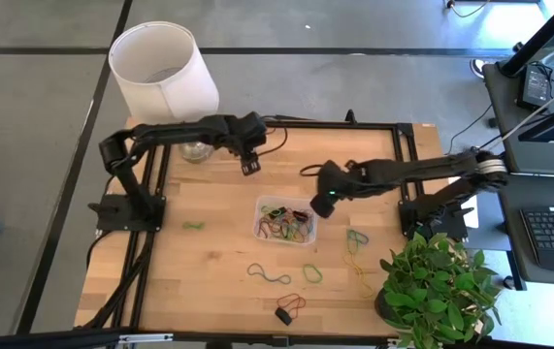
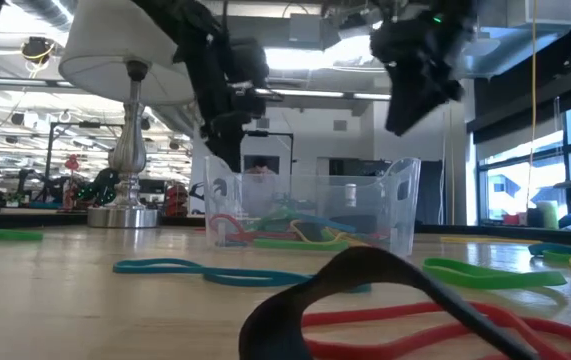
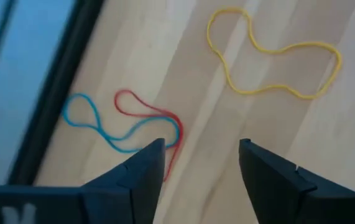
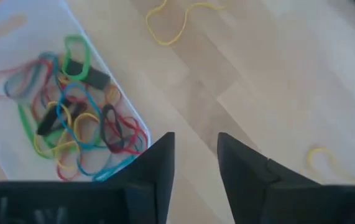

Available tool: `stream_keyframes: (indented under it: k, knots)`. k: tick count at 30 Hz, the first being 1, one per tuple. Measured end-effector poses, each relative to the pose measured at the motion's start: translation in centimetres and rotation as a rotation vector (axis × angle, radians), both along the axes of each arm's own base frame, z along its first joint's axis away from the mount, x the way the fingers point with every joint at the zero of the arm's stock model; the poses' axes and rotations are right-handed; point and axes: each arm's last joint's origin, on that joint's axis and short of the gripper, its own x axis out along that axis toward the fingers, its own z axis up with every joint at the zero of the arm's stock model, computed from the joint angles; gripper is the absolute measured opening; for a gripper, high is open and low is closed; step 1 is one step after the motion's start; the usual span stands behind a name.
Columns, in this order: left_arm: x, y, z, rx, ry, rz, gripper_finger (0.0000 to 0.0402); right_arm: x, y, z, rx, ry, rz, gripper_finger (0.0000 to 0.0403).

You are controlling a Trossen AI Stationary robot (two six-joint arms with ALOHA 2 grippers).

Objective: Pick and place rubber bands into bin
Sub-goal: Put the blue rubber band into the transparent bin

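Observation:
The clear bin (image 1: 286,221) stands mid-table with several coloured rubber bands in it (image 4: 65,118). Loose bands lie flat on the wood: a blue one (image 3: 93,121), a red one (image 3: 155,118) and a yellow one (image 3: 270,59) below my left gripper, and yellow ones (image 4: 171,22) near the bin. My left gripper (image 3: 201,149) hangs open over the table's far part (image 1: 249,163), holding nothing. My right gripper (image 4: 196,140) hovers open just beyond the bin's far right corner (image 1: 323,206), also with nothing between its fingers.
More bands lie toward the near edge: green (image 1: 193,226), blue (image 1: 269,274), green (image 1: 312,274), red with black (image 1: 289,307). A white lampshade (image 1: 163,70) stands at the far left. A potted plant (image 1: 441,286) fills the near right corner.

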Motion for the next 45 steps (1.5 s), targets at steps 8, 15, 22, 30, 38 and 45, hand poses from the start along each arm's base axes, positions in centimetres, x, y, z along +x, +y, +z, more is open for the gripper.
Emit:
stream_keyframes:
  k: [8, 15, 22, 30, 38, 45]
  knots:
    - [-0.6, 2.2, -1.6, -0.076, 0.028, 0.041, 0.0197, -5.9, -0.7, -2.7, 0.098, -0.414, -0.155, 0.0124]
    - [-0.6, 4.5, -3.4, -0.076, 0.009, 0.113, 0.0196, -8.1, -1.2, -4.6, 0.17, -0.577, -0.255, 0.0124]
    - [-1.1, 6.5, -6.1, -0.104, 0.051, 0.274, 0.0196, -8.2, -1.2, -4.9, 0.184, -0.577, -0.275, 0.0124]
    - [-1.2, 7.5, -6.9, -0.074, 0.042, 0.329, 0.0196, -8.2, -1.2, -4.9, 0.184, -0.576, -0.275, 0.0124]
    - [-0.5, 7.2, -6.8, -0.05, 0.012, 0.304, 0.0196, -8.2, -1.2, -4.9, 0.183, -0.574, -0.274, 0.0124]
    - [0.4, 5.5, -6.9, -0.084, 0.046, 0.161, 0.0196, -8.2, -1.2, -4.9, 0.17, -0.565, -0.258, 0.0124]
